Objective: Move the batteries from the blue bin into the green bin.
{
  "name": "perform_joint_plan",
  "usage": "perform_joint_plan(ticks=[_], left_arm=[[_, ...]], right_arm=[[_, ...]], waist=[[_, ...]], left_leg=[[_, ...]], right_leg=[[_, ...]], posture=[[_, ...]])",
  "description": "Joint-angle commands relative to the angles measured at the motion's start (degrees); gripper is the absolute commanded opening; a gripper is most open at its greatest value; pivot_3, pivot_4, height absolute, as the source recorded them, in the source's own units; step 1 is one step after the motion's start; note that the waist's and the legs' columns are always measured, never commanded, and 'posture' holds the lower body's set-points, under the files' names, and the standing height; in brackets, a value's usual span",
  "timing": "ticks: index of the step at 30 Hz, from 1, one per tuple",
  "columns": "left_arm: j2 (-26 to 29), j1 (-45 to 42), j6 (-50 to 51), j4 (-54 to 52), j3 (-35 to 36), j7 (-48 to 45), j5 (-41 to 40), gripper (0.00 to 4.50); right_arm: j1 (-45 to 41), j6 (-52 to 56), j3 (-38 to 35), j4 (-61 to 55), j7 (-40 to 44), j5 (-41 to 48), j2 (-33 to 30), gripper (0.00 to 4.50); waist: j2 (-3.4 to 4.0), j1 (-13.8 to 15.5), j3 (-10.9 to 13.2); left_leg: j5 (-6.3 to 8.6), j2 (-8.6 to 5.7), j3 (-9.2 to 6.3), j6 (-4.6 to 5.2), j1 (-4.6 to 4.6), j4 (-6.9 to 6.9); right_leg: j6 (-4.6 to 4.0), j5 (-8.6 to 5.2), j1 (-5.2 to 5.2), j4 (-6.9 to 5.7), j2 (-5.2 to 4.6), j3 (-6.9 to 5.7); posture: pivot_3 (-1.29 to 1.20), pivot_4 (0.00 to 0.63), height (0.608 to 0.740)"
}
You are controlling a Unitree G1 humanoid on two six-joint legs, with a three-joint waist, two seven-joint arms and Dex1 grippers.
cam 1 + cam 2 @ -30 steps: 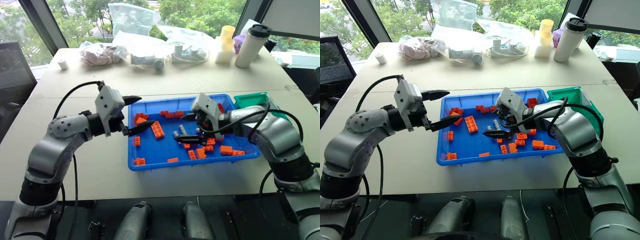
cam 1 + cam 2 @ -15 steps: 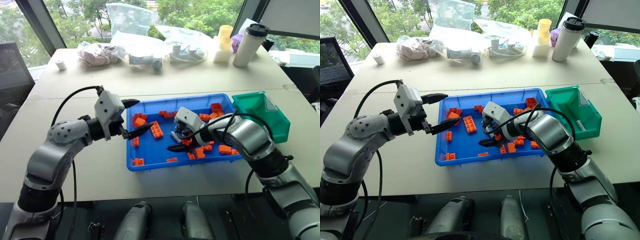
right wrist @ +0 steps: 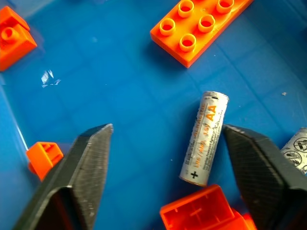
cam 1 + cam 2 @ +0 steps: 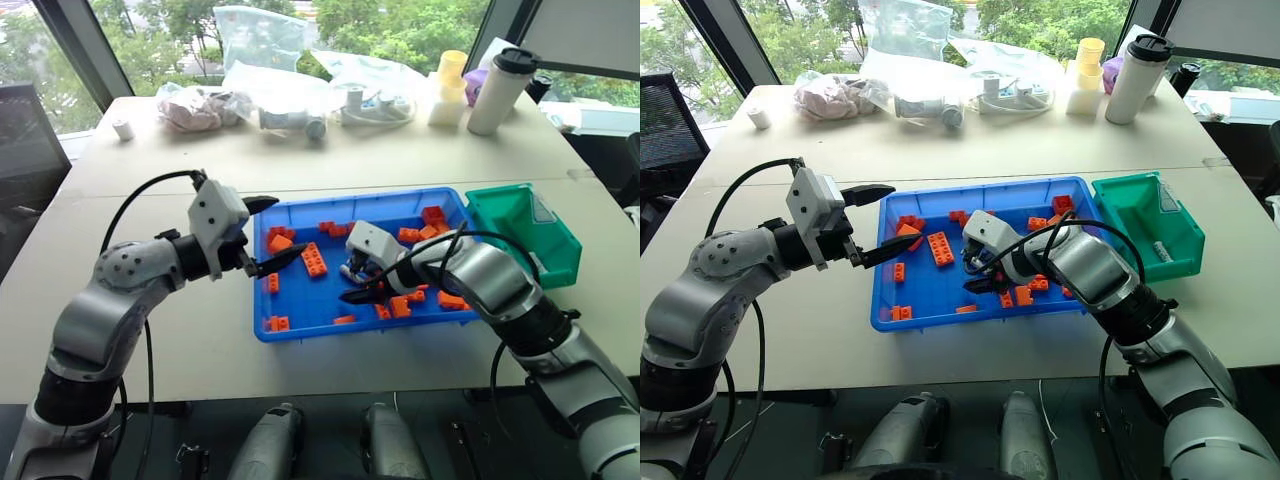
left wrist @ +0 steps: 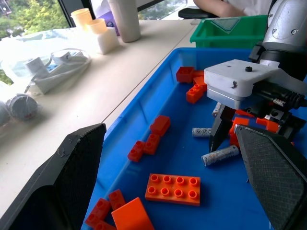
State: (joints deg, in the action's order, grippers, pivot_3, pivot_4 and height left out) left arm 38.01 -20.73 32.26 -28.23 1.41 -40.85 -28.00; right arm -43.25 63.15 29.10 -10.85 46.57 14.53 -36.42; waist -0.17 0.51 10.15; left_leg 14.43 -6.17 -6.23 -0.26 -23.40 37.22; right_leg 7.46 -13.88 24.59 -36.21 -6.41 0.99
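Your right gripper (image 3: 163,158) stands spread around a battery (image 3: 204,138) lying on the blue bin (image 4: 300,310) floor among orange bricks (image 5: 172,189); your left gripper (image 4: 268,234) hovers open at the bin's left rim.

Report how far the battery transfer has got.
Done: one battery seems to lie in the green bin. In hand: the right gripper brackets an AA battery on the blue bin floor, not clamped. Left: that one and two more batteries beside it. The left gripper hovers open, holding nothing.
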Motion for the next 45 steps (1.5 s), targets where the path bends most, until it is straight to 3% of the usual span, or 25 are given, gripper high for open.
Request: perform_joint_plan(ticks=[1, 4, 5, 8, 12, 15, 19, 24, 31, 41, 42, 45], left_arm=[[0.0, -0.4, -0.7, -1.6, 1.0, 0.6, 0.2, 4.50], [0.0, -0.2, -0.8, -1.6, 1.1, 0.7, 0.2, 4.50], [0.0, -0.2, -0.7, -1.7, 1.1, 0.8, 0.2, 4.50], [-0.1, 0.0, -0.8, -1.6, 0.9, 0.7, 0.2, 4.50], [-0.7, -0.2, -1.5, -0.7, 0.0, 0.3, 0.4, 4.50], [-1.8, -0.4, -2.3, 0.0, -1.0, 0.1, 0.9, 4.50], [-3.9, -1.3, -4.0, 2.2, -2.4, -0.5, 2.0, 4.50], [-5.4, -2.3, -5.9, 4.6, -4.2, -2.1, 2.9, 4.50], [-6.6, -4.6, -7.7, 7.6, -5.1, -3.8, 3.8, 4.50], [-6.2, -4.7, -7.2, 7.1, -4.6, -4.3, 4.0, 4.50], [-6.1, -4.7, -7.1, 7.0, -4.5, -4.3, 4.0, 4.50], [-5.9, -4.5, -6.9, 6.8, -4.4, -4.3, 3.9, 4.50]], right_arm=[[-0.8, -3.0, 1.7, -1.0, 0.4, -2.5, -0.8, 1.70], [-0.8, -4.6, 2.4, -1.3, 0.5, -4.2, -1.1, 0.15], [-0.9, -5.3, 2.6, -1.5, 0.6, -4.9, -1.3, 0.02], [-3.6, -1.8, -0.3, -3.3, 1.4, -4.3, -2.8, 0.02], [-8.3, 3.9, -10.4, -3.7, 1.4, -1.6, -6.4, 0.02], [-8.9, 3.7, -13.1, -3.4, 2.7, -2.3, -12.8, 0.02], [-8.9, 6.4, -17.7, 2.0, 0.8, -3.8, -20.1, 0.02], [-11.1, 18.8, -25.1, 8.2, -2.9, -2.4, -22.1, 0.02], [-10.1, 24.4, -27.1, 8.6, -4.4, -0.3, -23.7, 0.02], [-2.5, 14.5, -27.7, 9.5, -6.2, -0.8, -24.5, 0.02], [-2.2, 14.4, -28.0, 9.6, -6.2, -0.6, -24.5, 1.04], [-1.8, 13.8, -28.5, 9.6, -6.2, -0.3, -24.4, 2.41]], waist=[[0.00, 0.0, 0.0], [0.00, 0.0, 0.0], [0.00, -0.1, 0.0], [0.00, -0.1, 0.0], [0.01, 0.1, 0.0], [0.00, 0.4, 0.0], [-0.01, 0.2, 0.0], [0.00, -0.1, 0.0], [0.01, 0.2, 0.0], [0.01, 0.1, 0.0], [0.00, 0.1, 0.0], [0.01, 0.1, 0.0]], left_leg=[[0.00, 0.00, 0.00, 0.00, 0.00, 0.00], [0.00, 0.00, 0.00, 0.00, 0.00, -0.01], [0.00, 0.00, 0.00, 0.00, 0.00, -0.01], [0.00, 0.00, 0.00, 0.00, 0.00, 0.00], [0.00, -0.01, 0.00, 0.00, -0.01, -0.01], [0.02, -0.02, -0.01, 0.03, -0.01, -0.01], [0.11, -0.03, 0.01, 0.19, -0.02, -0.02], [0.13, 0.03, 0.04, 0.21, -0.01, -0.07], [0.13, 0.01, 0.06, 0.22, -0.02, -0.06], [0.11, 0.00, 0.08, 0.18, -0.02, -0.05], [0.10, 0.00, 0.08, 0.17, -0.02, -0.05], [0.06, 0.01, 0.08, 0.10, -0.02, -0.06]], right_leg=[[0.00, 0.00, 0.00, 0.00, 0.00, 0.00], [0.00, 0.00, 0.00, 0.00, 0.01, 0.00], [0.00, 0.00, 0.00, 0.00, 0.01, 0.00], [0.00, 0.00, 0.00, 0.00, 0.01, 0.00], [0.00, 0.00, 0.02, 0.01, 0.00, 0.00], [0.00, 0.00, -0.02, 0.04, -0.01, -0.03], [0.00, 0.00, -0.06, 0.10, -0.04, -0.06], [0.00, 0.00, 0.00, 0.07, -0.03, 0.00], [0.00, 0.00, 0.00, 0.07, -0.04, 0.01], [0.00, 0.00, -0.01, 0.07, -0.03, 0.01], [0.00, 0.00, 0.00, 0.07, -0.03, 0.01], [0.00, 0.00, 0.00, 0.07, -0.02, 0.01]], posture=[[0.00, 0.150, 0.740], [0.00, 0.150, 0.740], [0.00, 0.150, 0.740], [0.00, 0.150, 0.740], [0.00, 0.150, 0.740], [0.00, 0.150, 0.740], [0.00, 0.150, 0.740], [0.00, 0.150, 0.740], [0.00, 0.150, 0.740], [0.00, 0.150, 0.740], [0.00, 0.150, 0.740], [0.00, 0.150, 0.740]])
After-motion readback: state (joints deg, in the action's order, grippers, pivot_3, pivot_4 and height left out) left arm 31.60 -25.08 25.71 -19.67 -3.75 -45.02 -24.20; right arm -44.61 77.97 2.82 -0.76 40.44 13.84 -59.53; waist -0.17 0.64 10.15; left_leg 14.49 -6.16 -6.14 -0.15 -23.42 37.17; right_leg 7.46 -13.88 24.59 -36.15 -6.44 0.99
